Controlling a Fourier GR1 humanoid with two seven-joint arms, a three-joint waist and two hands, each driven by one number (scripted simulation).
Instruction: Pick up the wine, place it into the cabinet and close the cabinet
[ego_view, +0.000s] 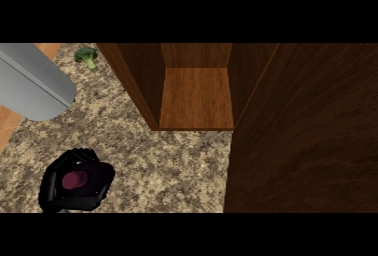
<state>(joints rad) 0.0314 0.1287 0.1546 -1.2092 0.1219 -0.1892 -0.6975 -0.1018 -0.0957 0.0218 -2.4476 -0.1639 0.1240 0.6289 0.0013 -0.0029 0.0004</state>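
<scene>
Speckled counter carries open wooden cabinet, broccoli.

The cabinet stands open at the far middle, its wooden shelf bare and reachable from the near side across the speckled counter. Its open door fills the right side from far to near like a wall, blocking any approach from the right. At the far left a grey round-edged object stands on the counter, with a broccoli floret beside it. At the near left, the left hand occupies the counter, curled round a dark red-topped thing.
</scene>
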